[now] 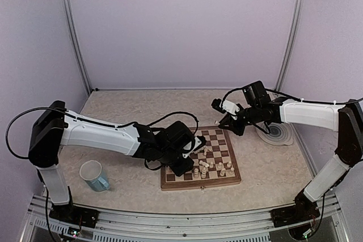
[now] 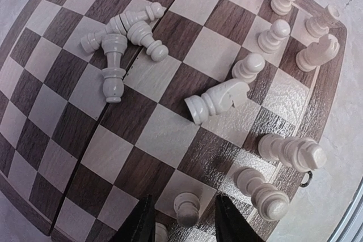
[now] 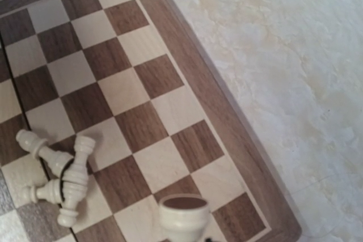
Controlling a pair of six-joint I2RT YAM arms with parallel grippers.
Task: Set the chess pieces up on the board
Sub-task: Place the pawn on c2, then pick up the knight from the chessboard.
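Blue mug point(image 1: 95, 175) lower left on your table point(image 1: 113, 111), ringed plate point(image 1: 281, 134) right of the board point(image 1: 218, 140), cream chess pieces point(image 1: 212, 167) standing lower right, several toppled mid-board, your left tool point(image 2: 183, 205) apart around an upright pawn point(image 2: 187, 212), right tool point(image 1: 218, 106) clamped on one piece point(image 3: 182, 215), upper right.

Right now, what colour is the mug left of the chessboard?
Pale blue outside, white inside. The round pale-blue mug shows only in the top external view.

No readable text, labels, numbers or signs in any view.
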